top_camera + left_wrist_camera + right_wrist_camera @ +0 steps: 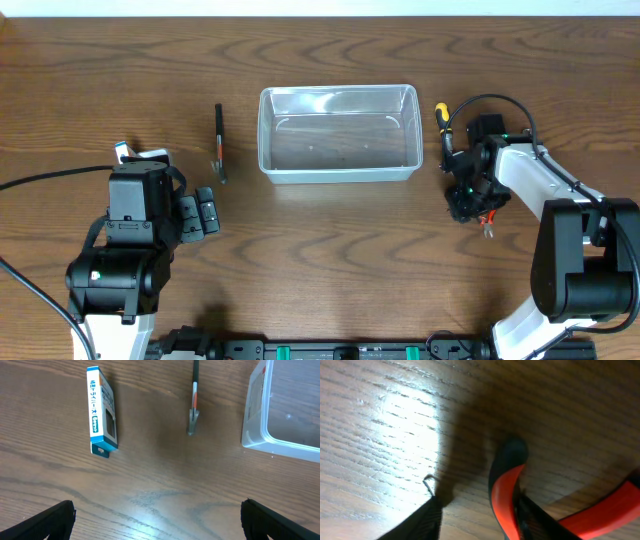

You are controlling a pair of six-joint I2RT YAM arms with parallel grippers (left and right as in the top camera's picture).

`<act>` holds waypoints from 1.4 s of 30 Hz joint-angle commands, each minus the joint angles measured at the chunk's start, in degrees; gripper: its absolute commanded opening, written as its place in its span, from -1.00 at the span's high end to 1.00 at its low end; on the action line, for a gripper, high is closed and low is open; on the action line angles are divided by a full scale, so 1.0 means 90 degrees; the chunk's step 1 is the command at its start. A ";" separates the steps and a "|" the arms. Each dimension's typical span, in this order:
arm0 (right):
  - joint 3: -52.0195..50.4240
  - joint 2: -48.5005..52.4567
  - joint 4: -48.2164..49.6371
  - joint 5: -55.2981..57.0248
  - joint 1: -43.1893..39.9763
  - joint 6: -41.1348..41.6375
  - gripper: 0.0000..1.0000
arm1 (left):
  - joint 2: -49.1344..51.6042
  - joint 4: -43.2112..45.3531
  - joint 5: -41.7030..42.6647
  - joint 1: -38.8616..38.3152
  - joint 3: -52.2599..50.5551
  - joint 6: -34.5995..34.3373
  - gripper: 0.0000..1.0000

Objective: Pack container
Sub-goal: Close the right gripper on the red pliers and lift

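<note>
1. early going in the packing job: the container [340,172] sits at 12 o'clock on the table [330,260], and through its clear walls it looks empty.
2. the right gripper [466,205] is low on the wood at 4 o'clock from the container, right over a red-handled tool [506,491] (pliers or cutters, the head is in sight in the overhead view). in the wrist view one red handle lies between the dark fingers, but i cannot tell whether they have clamped on it.
3. the left gripper [157,510] hangs at 8 o'clock from the container, fingers wide apart and holding nothing. ahead of it are a blue-and-white box [102,410] at its 11 o'clock and a thin black tool [194,400] at its 12 o'clock. the thin tool lies near the container's left end.
4. a yellow-handled tool [441,116] lies at 3 o'clock of the container, close to its right wall.
5. my read: the step in hand is the first pick, the red-handled tool. the next move calls for a firm pinch, a lift clear of the thick rim, then travel toward 10 o'clock and a release over the container floor. the handles look splayed, so a grip on one alone may let the tool swing.
</note>
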 commanded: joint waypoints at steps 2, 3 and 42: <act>-0.0134 0.0199 -0.0012 -0.0291 0.0032 0.0027 0.13 | -0.0002 -0.0022 -0.0078 -0.0019 0.0134 -0.0010 -0.96; -0.0134 0.0199 -0.0002 -0.0291 0.0032 0.0029 0.17 | -0.0002 -0.0022 -0.0078 -0.0019 0.0134 -0.0010 -0.96; 0.0653 -0.0279 0.0699 -0.0274 0.0034 0.1265 0.97 | -0.0002 -0.0022 -0.0080 -0.0019 0.0134 -0.0010 -0.96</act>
